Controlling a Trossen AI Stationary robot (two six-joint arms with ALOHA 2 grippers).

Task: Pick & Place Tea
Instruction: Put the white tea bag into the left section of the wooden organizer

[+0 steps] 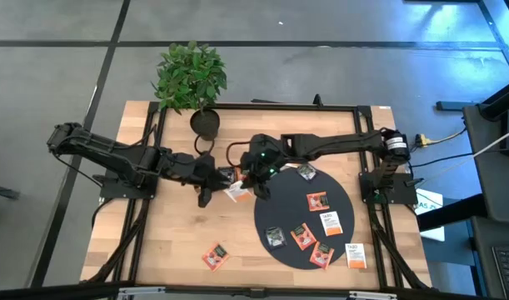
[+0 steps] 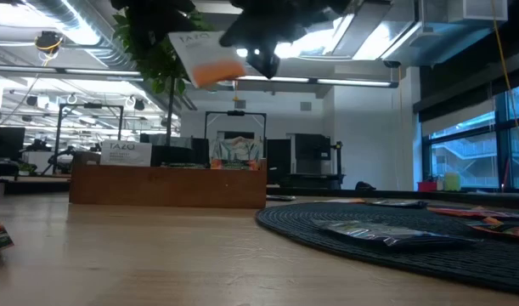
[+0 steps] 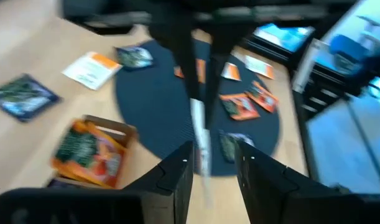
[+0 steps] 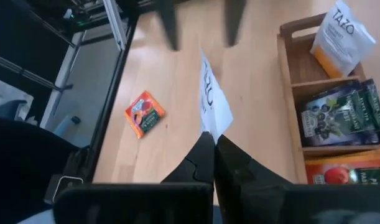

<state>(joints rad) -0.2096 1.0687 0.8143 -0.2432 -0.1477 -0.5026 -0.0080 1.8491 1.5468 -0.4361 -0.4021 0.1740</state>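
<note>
One white sachet (image 4: 213,102), thin and creased, hangs pinched in the right gripper (image 4: 213,140) above the table. Facing it, the left gripper (image 3: 211,158) stands spread. Several flat square sachets already fill the wooden tray (image 4: 288,93); more likely remain, with many on the ribbed black mat (image 1: 341,250) and a few on the bare wood (image 1: 214,255).

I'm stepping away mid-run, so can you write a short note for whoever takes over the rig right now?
Right tool: shut on a white sachet, held up in the air beside the wooden tray.
Left tool: open, facing that same sachet, not gripping it.
Done: tray already holds a white, some dark and some red-orange sachets.
Left: about eight sachets lie on or by the black mat, one red-orange and one dark blue sachet on bare table.
Next, probably: hand over or drop the held sachet into the tray.
</note>
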